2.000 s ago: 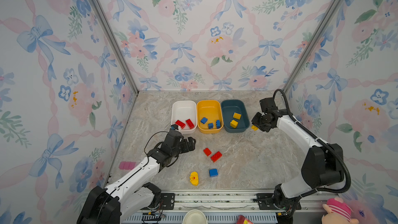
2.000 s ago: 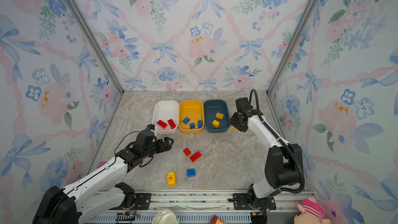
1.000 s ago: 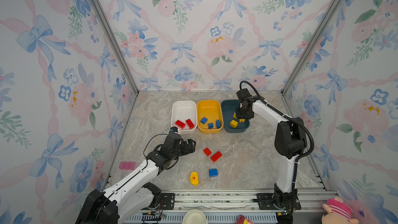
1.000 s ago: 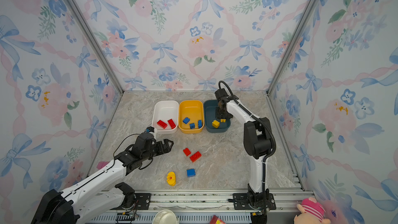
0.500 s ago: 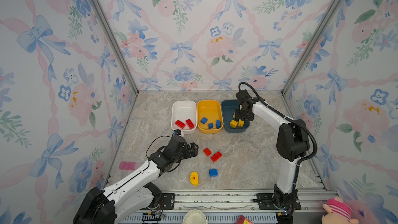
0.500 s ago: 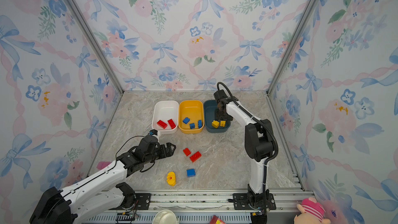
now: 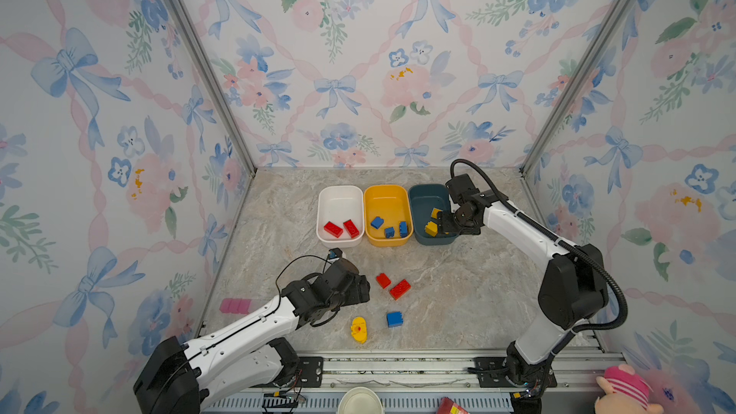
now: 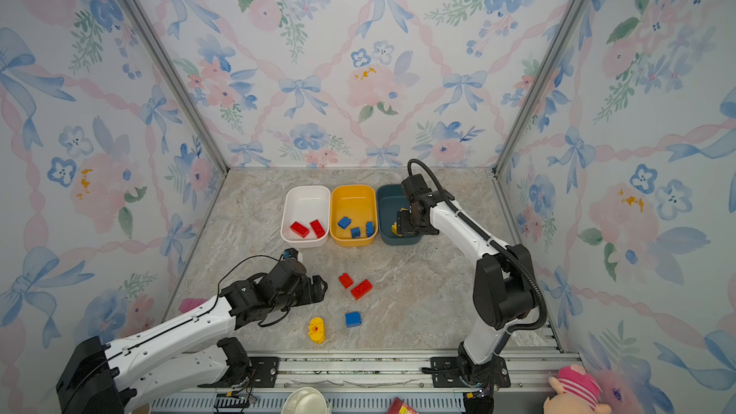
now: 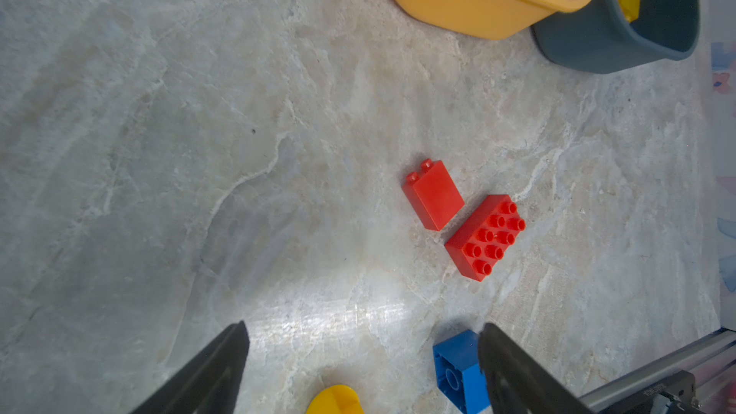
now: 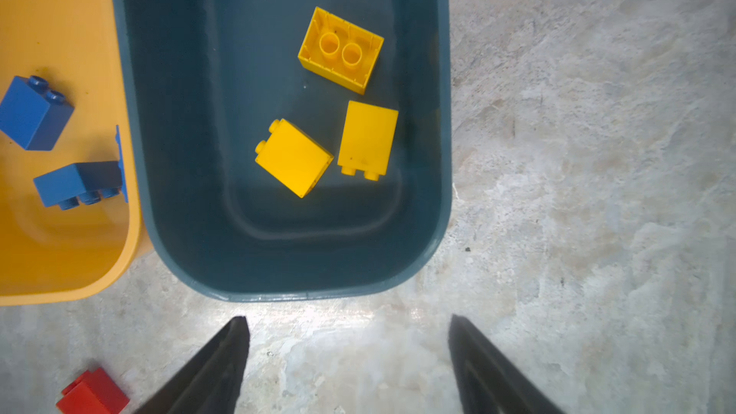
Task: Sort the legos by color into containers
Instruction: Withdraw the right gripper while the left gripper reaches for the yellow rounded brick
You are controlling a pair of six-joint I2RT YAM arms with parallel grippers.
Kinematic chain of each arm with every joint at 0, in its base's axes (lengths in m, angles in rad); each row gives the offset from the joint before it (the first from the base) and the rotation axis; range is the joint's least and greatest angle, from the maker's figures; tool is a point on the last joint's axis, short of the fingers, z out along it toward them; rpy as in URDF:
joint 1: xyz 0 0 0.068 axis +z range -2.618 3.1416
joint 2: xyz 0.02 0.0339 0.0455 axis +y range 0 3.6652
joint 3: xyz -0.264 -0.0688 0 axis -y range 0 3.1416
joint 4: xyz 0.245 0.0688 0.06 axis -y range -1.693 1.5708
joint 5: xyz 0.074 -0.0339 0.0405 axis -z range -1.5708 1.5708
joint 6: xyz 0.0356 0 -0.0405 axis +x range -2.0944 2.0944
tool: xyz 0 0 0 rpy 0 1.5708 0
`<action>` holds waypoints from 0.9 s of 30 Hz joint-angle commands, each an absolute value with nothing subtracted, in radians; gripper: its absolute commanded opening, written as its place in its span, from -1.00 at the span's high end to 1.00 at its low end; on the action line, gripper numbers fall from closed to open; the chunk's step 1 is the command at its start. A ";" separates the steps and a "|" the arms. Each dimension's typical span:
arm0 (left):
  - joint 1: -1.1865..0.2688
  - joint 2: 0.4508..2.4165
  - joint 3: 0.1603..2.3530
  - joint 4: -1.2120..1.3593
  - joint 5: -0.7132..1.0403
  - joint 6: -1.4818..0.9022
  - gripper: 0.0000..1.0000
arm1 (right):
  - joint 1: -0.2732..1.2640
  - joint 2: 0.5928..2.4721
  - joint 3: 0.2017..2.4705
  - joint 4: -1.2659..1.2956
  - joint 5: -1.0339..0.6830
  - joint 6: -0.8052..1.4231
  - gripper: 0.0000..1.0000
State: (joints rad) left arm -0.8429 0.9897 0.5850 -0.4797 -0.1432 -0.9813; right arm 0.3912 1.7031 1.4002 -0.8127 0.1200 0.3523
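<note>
Marble tabletop: my right gripper, spread like the left gripper, just let go; teal tub now holds three yellow legos, four remain.

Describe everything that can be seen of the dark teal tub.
The dark teal tub is a rounded-rectangular container of smooth, slightly glossy plastic. It stands upright on the marble table, and its long side seems to touch the yellow-orange tub. Inside lie three yellow bricks: two on their sides, and one upside down with its hollow underside showing. The open right hand hangs near its front end, touching nothing.
</note>
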 commanded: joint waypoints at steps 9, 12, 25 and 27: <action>-1.035 1.079 0.638 -0.690 -0.216 -1.207 -0.63 | 0.405 1.482 1.209 -0.840 0.049 0.376 -0.76; -1.070 1.120 0.653 -0.724 -0.205 -1.225 -0.57 | 0.404 1.438 1.164 -0.841 0.042 0.383 -0.78; -1.111 1.288 0.737 -0.738 -0.125 -1.173 -0.45 | 0.404 1.343 1.065 -0.841 0.026 0.411 -0.85; -1.118 1.316 0.745 -0.739 -0.110 -1.165 -0.44 | 0.405 1.337 1.059 -0.842 0.026 0.411 -0.86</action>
State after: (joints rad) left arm -1.1076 1.2892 0.7216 -0.7116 -0.1398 -1.1961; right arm 0.3946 1.3632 1.0775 -0.8200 0.0353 0.3969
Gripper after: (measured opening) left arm 0.724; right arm 0.927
